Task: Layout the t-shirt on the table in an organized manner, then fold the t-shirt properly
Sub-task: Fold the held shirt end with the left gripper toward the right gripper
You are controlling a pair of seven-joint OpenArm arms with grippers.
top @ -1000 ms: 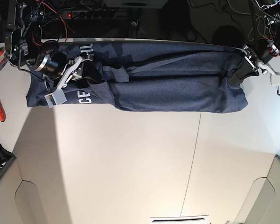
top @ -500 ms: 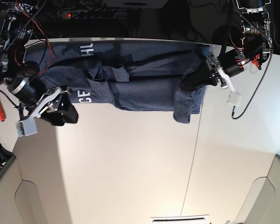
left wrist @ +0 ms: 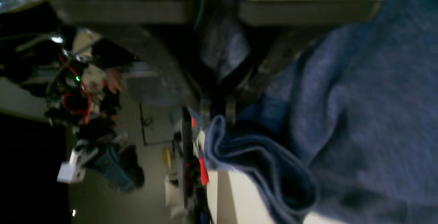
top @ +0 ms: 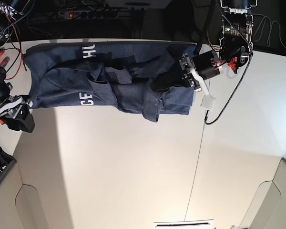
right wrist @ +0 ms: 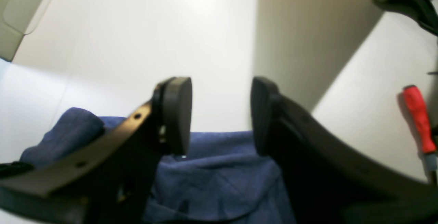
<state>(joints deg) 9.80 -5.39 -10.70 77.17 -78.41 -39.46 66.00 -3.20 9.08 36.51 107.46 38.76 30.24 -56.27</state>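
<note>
The navy t-shirt (top: 109,76) lies along the far edge of the white table (top: 133,167), with white lettering near its left end. My left gripper (top: 158,86) is shut on the shirt's right-hand end and holds it above the shirt's middle, so cloth hangs in a fold (top: 152,112). The left wrist view shows the fingers (left wrist: 205,109) pinching a doubled edge of cloth (left wrist: 260,155). My right gripper (top: 23,122) stands open off the shirt's left end, near the table's left edge. In its own view the pads (right wrist: 178,114) hold nothing, with the shirt (right wrist: 219,183) below them.
A red-handled tool (right wrist: 415,117) lies on the table's left side beside the right arm. A thin dark seam (top: 198,157) crosses the table. A cable (top: 229,95) dangles from the left arm. Wires and a power strip (top: 100,14) sit behind the far edge.
My left gripper has carried the shirt's right end leftward over the body, doubling the cloth. The right gripper has drawn off the shirt toward the table's left edge, still open.
</note>
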